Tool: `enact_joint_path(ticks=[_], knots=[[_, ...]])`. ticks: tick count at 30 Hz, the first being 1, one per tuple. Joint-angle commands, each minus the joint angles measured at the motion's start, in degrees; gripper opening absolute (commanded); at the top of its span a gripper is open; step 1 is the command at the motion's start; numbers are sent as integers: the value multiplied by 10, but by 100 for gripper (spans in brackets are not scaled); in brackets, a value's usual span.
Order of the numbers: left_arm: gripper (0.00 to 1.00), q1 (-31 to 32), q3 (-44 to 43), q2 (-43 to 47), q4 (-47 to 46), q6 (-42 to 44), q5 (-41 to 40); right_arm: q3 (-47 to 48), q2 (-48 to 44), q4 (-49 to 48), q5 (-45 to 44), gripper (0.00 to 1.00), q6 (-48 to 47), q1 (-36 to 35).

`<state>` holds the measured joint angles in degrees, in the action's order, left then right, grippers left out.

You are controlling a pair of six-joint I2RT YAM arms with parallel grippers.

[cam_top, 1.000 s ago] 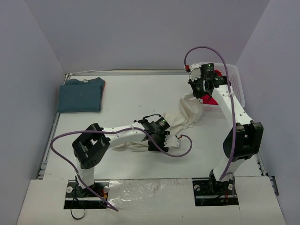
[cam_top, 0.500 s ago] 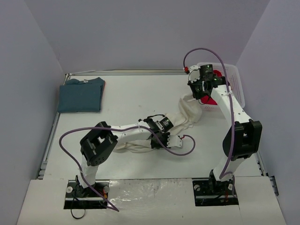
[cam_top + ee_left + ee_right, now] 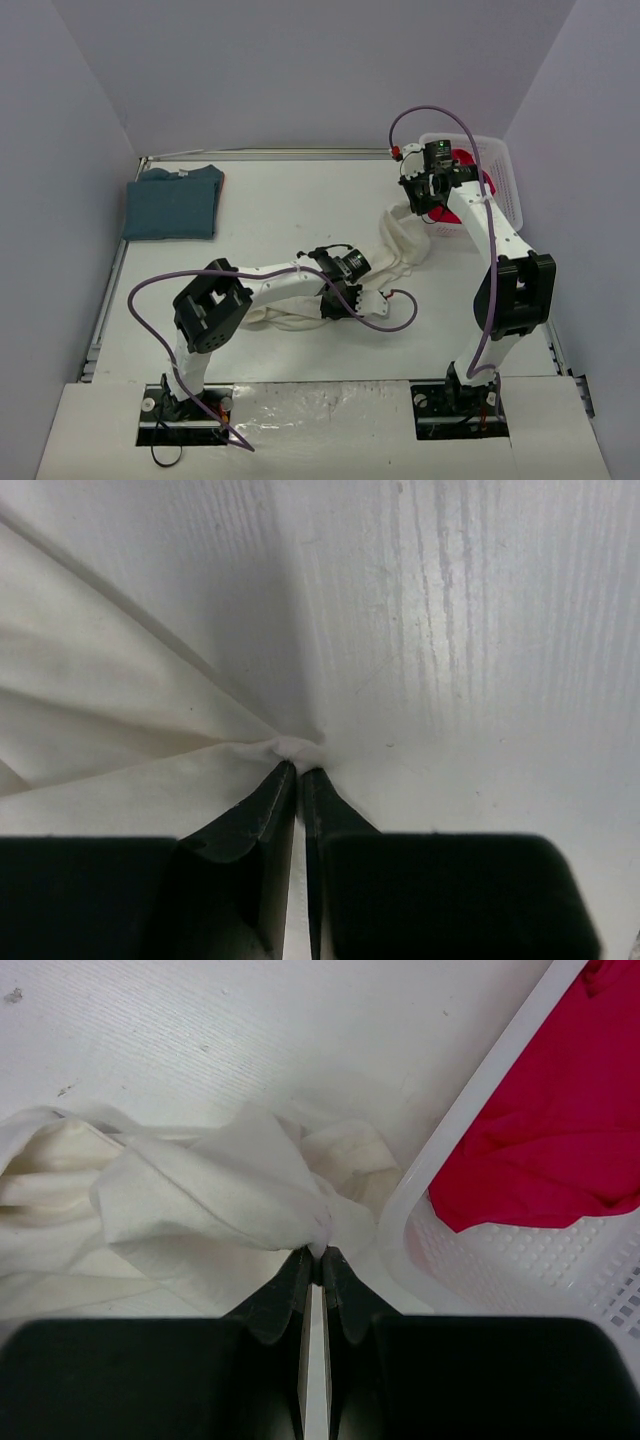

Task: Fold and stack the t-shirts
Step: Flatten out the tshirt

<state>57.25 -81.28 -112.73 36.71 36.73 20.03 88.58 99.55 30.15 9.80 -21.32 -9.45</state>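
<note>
A cream-white t-shirt [image 3: 398, 245] lies stretched and crumpled across the middle of the table. My left gripper [image 3: 299, 770] is shut on a pinch of its cloth [image 3: 150, 720] low against the table [image 3: 450, 630]. Farther back, my right gripper [image 3: 321, 1252] is shut on another bunch of the same white shirt [image 3: 200, 1200], held beside the basket. A red t-shirt [image 3: 540, 1130] lies inside the white basket [image 3: 500, 185]. The teal-blue t-shirt [image 3: 175, 205] rests folded at the far left.
The white lattice basket wall [image 3: 480, 1090] stands right beside my right gripper. A purple cable [image 3: 385, 325] loops in the air near the left wrist. Grey walls close the table on three sides.
The left gripper has closed onto the white shirt's cloth and shifted slightly right. The right gripper has lowered its bunch a little.
</note>
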Motion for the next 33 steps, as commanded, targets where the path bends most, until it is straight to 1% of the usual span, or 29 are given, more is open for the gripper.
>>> enact_joint_path(ticks=[1,8,10,11,12,13,14,20,24,28,31,32,33], knots=[[7,-7,-19,30,56,8,22,-4,0,0,-11,0,-8,-1],[5,-25,-16,44,66,11,29,-8,7,-1,-9,0,-7,-1],[11,-28,-14,50,65,11,33,-9,8,-1,-11,0,-7,-1],[11,-31,-16,50,69,13,36,-9,7,-1,-12,0,-7,-1],[8,-31,-17,51,69,12,36,-9,7,-2,-14,0,-7,-1],[3,-33,-17,50,69,12,34,-9,7,-1,-14,0,-7,-2],[2,-35,-18,49,70,13,35,-9,6,-1,-15,0,-7,-1],[2,-37,-29,48,86,15,41,-12,10,-1,-20,0,-7,-2],[2,-54,-35,69,102,17,53,-10,12,-1,-21,0,-7,-1],[2,-92,-42,101,127,15,66,0,14,0,-24,0,-7,-1],[2,-146,-33,135,130,6,77,5,14,0,-24,0,-10,-1],[2,-183,-29,143,130,2,84,12,14,1,-24,0,-11,-1],[2,-206,-22,161,123,-17,88,16,14,1,-23,0,-13,-1]])
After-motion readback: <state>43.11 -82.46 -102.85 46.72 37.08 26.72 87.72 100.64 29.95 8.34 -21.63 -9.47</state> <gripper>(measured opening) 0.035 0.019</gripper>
